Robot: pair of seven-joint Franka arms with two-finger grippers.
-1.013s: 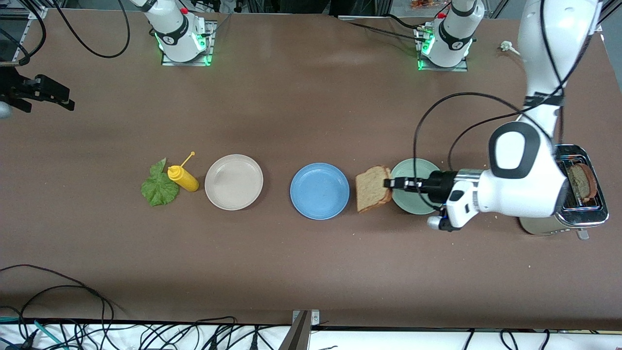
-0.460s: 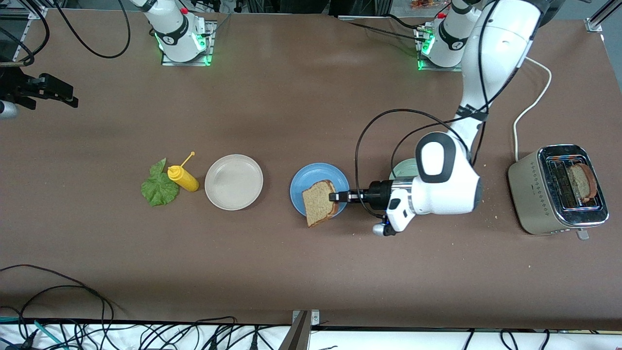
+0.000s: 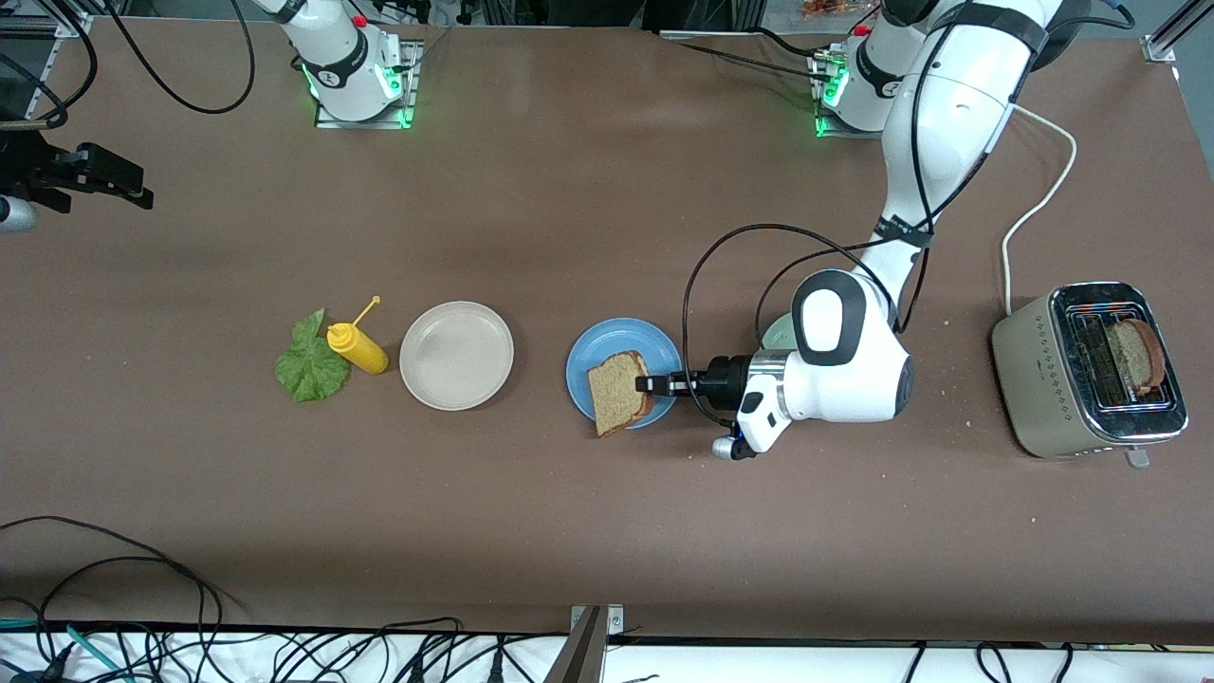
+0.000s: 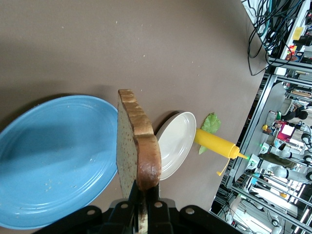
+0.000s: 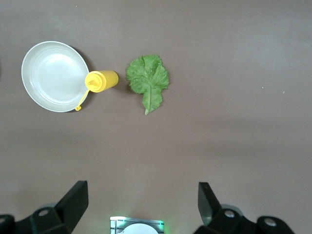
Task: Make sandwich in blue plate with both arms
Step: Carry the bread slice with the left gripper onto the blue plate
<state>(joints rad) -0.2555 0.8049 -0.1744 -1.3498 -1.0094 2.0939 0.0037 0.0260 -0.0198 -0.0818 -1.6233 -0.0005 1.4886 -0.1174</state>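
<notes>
Brown bread slice (image 3: 618, 393) pinched by its crust in the left gripper (image 3: 649, 384), over the blue plate (image 3: 607, 351) at its 4 o'clock — ready to lay flat; right gripper (image 5: 141, 204) waits, fingers spread, high above the table, well away from the lettuce leaf (image 5: 148, 80).

Matte brown table top (image 3: 569, 218); round mid-blue plastic plate (image 3: 607, 346) with pale speckles inside, round beige plate (image 3: 456, 355), pale green plate (image 3: 780, 332) only partly visible. Square slice of tan bread (image 3: 618, 393) has fine dark flecks and a darker brown crust; second brown slice (image 3: 1135, 356) sits in the silver metal toaster (image 3: 1043, 375) with a dotted side pattern. Ruffled green lettuce leaf (image 3: 305, 365) shows lighter veins, squeeze bottle (image 3: 358, 348) is all yellow, arms are white with dark grey joints and black grippers.
</notes>
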